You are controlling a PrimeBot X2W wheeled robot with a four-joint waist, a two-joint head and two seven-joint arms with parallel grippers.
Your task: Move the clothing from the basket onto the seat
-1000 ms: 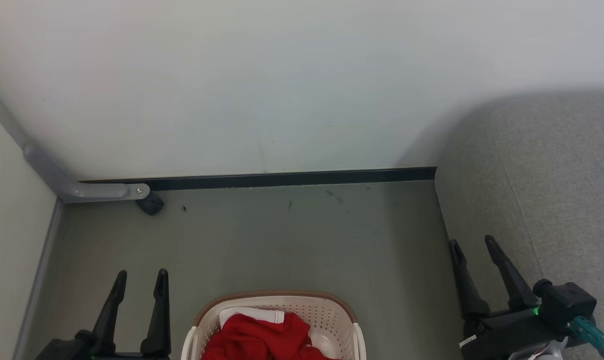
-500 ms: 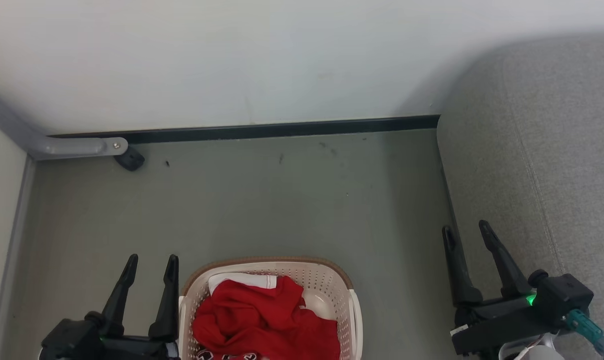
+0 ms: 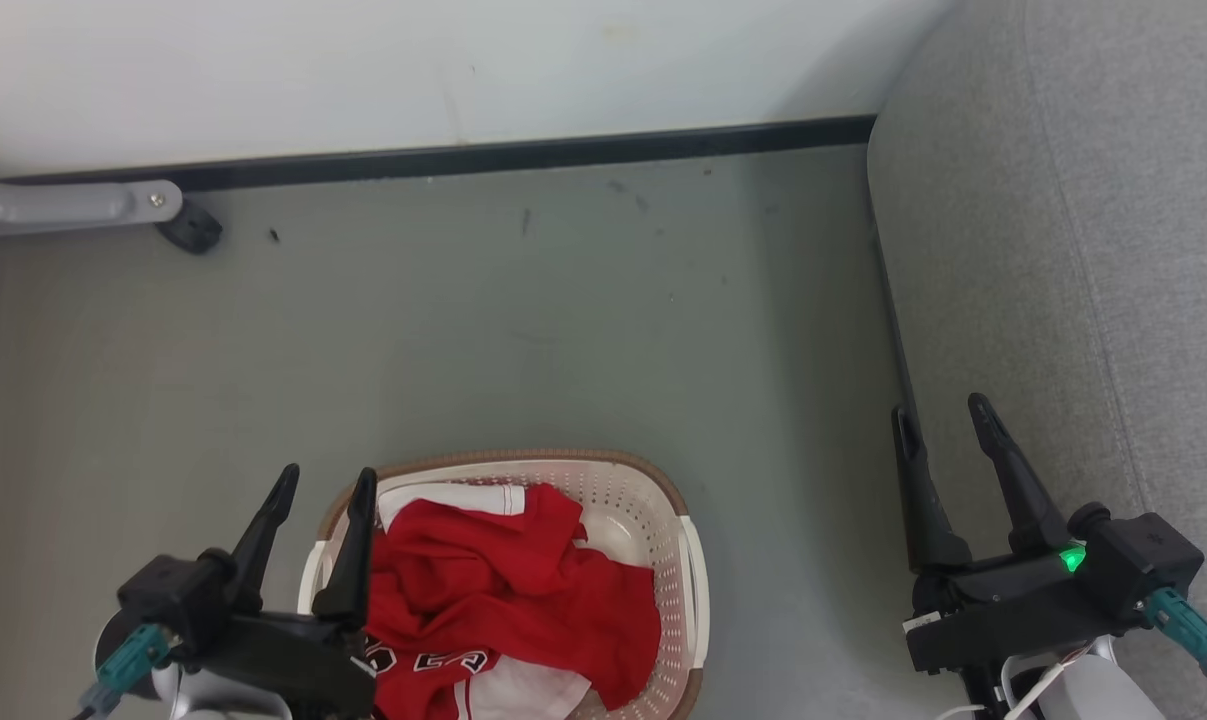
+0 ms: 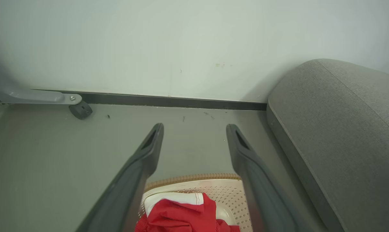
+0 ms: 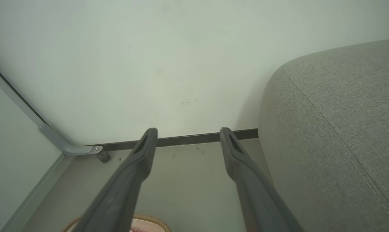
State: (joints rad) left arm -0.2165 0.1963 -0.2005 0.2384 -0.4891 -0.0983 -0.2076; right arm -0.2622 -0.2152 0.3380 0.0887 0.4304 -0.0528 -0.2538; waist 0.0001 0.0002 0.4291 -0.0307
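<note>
The cream basket (image 3: 691,560) with its brown rim stands on the floor at the bottom centre of the head view. Red clothing (image 3: 508,590) lies heaped in it, with white trim and dark lettering showing at the near side. My left gripper (image 3: 326,483) hangs open above the basket's left rim, nothing between its fingers. In the left wrist view the basket (image 4: 226,188) and clothing (image 4: 178,217) sit low between the fingers. My right gripper (image 3: 943,415) is open beside the grey seat (image 3: 1063,250), over the floor at its left edge. The seat (image 5: 336,129) rises on the right of the right wrist view.
A pale wall with a dark skirting strip (image 3: 523,155) closes the far side. A grey metal bar (image 3: 63,203) with a small black foot (image 3: 191,230) sits at the far left corner. Grey-green floor (image 3: 523,330) stretches between basket, wall and seat.
The head camera has tilted down, so wall, skirting and basket sit differently in the picture and more of the basket shows. Both grippers stay open.
</note>
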